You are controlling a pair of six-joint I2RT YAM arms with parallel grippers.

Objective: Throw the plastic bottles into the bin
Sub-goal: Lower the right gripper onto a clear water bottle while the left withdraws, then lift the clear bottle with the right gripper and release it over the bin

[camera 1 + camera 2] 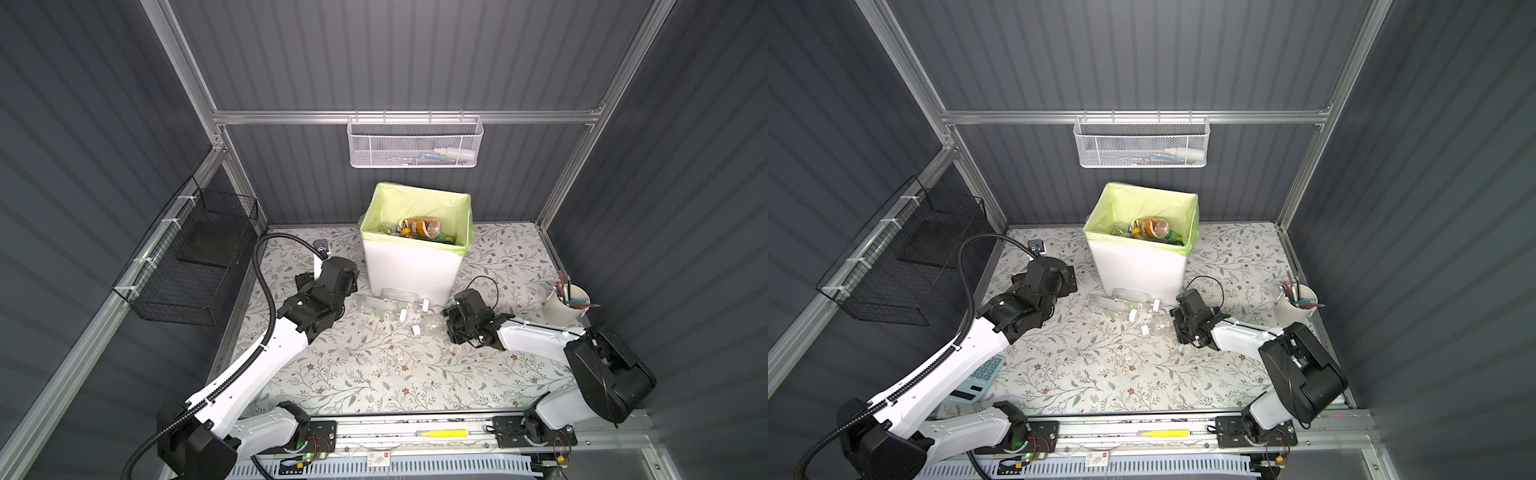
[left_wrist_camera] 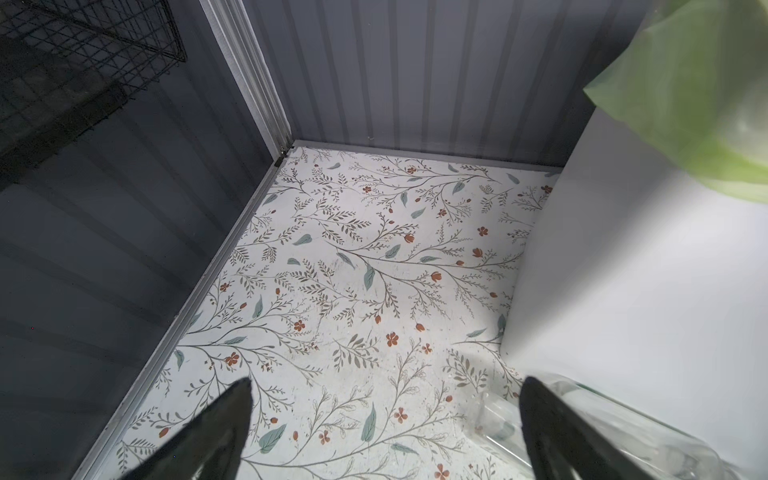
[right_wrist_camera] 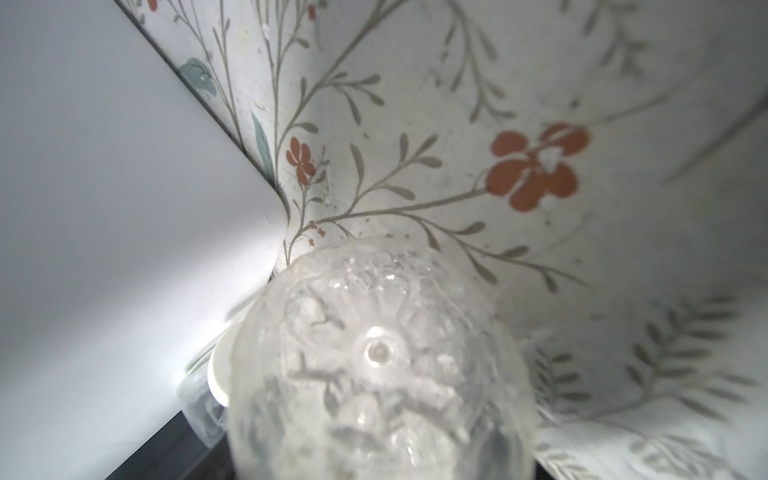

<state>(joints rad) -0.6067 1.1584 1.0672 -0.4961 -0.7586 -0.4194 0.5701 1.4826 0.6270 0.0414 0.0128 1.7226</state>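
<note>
Got lots of bottles (image 1: pixel 419 228) in bin (image 1: pixel 409 266). Few more to clear off table (image 1: pixel 374 365). L gripper (image 2: pixel 386 382): wide open, empty. R gripper (image 1: pixel 449 323): at clear bottle (image 1: pixel 432 323), can't tell if gripping.

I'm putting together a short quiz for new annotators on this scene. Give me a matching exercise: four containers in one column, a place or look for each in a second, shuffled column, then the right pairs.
Column one
1. bin
2. white mesh basket
3. black wire basket
4. cup of pens

Column two
A. hangs high at the back
B. fixed along the left side
C. lined in pale green
D. stands on the table at the right

Pairs: 1-C, 2-A, 3-B, 4-D
</note>
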